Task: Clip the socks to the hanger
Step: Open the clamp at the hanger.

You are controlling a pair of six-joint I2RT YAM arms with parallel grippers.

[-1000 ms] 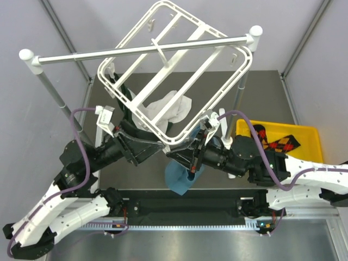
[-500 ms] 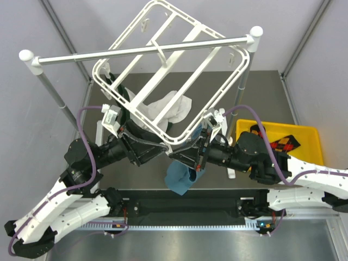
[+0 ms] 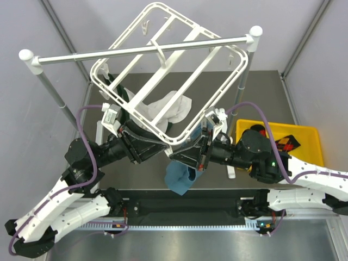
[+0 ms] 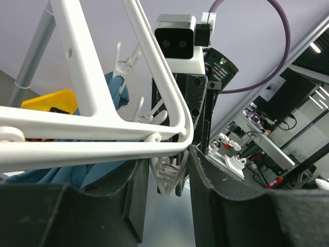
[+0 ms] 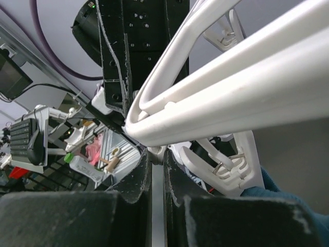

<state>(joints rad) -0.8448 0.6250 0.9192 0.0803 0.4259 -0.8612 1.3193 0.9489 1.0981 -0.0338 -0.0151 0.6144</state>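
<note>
- Under the near corner of the hanger (image 4: 77,128), both grippers meet. The left gripper (image 4: 168,157) stands part-open with its jaws either side of a small white clip (image 4: 167,175), not plainly touching it. The right gripper (image 5: 156,154) is closed to a slit, and I cannot tell whether it pinches anything there.
- Away to the right, the socks (image 3: 285,144) lie in a yellow bin (image 3: 304,130), well apart from the clips and partly hidden by the right arm.
- Socks look light, soft and floppy. I judge the cuff or toe edge the best place to pinch, leaving a free end for the clip.
- Hanger is stiff plastic but hangs tilted by its hook from a silver rail (image 3: 141,50), so it will likely swing when pushed. The clips are small and look springy.
- A teal cloth (image 3: 178,180) hangs at this corner and a white cloth (image 3: 169,109) hangs under the middle, crowding the nearby clips.
</note>
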